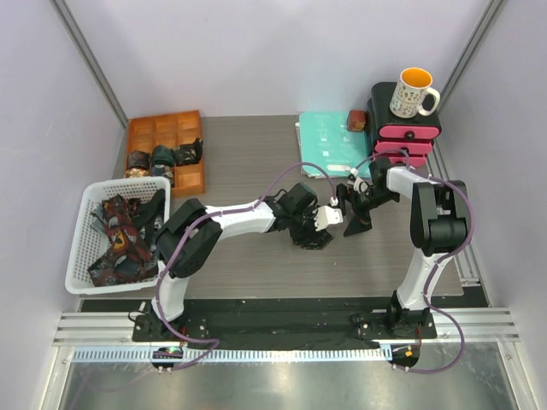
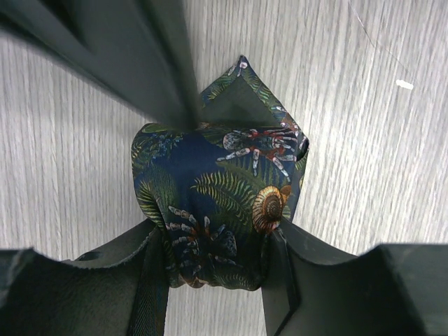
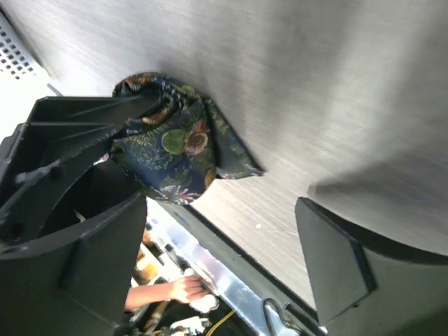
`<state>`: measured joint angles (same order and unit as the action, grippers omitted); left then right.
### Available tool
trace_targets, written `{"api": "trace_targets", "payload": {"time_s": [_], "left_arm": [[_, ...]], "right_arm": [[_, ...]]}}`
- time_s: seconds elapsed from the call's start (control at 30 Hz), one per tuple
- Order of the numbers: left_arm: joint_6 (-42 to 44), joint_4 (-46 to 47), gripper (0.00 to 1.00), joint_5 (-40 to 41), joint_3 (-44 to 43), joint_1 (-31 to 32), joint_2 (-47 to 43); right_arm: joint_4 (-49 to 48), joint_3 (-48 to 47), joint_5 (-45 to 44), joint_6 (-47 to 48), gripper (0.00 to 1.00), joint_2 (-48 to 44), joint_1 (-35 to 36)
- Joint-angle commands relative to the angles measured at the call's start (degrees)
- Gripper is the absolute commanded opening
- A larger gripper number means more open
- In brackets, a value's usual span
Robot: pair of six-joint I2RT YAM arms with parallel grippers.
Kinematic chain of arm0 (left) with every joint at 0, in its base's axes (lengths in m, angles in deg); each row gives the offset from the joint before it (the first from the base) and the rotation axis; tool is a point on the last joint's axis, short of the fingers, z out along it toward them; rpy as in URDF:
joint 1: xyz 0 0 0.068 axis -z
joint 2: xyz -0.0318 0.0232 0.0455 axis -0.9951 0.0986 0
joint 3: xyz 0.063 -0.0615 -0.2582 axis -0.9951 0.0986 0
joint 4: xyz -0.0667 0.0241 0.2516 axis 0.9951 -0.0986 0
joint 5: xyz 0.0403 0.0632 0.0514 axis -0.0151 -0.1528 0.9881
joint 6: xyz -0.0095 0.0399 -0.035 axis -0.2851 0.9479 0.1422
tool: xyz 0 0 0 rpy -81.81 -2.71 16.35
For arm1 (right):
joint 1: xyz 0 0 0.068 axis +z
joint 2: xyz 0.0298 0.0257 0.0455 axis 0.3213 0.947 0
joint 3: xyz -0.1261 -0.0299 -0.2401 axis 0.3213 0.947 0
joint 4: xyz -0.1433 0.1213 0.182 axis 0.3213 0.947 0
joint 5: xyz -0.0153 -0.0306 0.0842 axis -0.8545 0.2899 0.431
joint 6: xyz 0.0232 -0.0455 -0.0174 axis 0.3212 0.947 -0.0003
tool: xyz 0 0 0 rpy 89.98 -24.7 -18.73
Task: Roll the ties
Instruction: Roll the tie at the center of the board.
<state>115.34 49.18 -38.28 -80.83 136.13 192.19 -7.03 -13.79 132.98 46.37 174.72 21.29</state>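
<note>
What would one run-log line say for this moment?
left pincer: shut on rolled tie | right pincer: open, empty, beside it

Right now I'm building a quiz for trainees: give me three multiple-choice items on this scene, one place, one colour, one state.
1. The unrolled ties lie in: A orange tray, B white basket, C teal folder.
2. Inside, the mug is: A blue, B green, C yellow.
3. The left tool: A clamps a rolled tie, B stands open, C holds the mug.
B: loose strips fill the basket. C: yellow shows within its rim. A: both fingers press the roll's sides.
</note>
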Motion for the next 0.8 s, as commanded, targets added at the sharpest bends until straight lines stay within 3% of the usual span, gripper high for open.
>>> {"api": "trace_targets", "payload": {"time_s": [0.0, 0.2, 0.77], "left_arm": [[1.6, -6.7, 0.27, 3.7, 0.3, 0.4, 5.6], [1.8, -7.1, 0.27, 3.6, -0.4, 0.4, 6.2], [1.7, -7.3, 0.25, 3.1, -1.0, 0.7, 7.3]], "right_arm": [[-6.4, 4.5, 2.0, -6.0, 0.97, -2.7, 1.0], [-10.0, 6.8, -2.8, -8.2, 0.98, -1.0, 3.3], [-17.2, 7.8, -6.0, -6.8, 0.47, 1.4, 6.9]]}}
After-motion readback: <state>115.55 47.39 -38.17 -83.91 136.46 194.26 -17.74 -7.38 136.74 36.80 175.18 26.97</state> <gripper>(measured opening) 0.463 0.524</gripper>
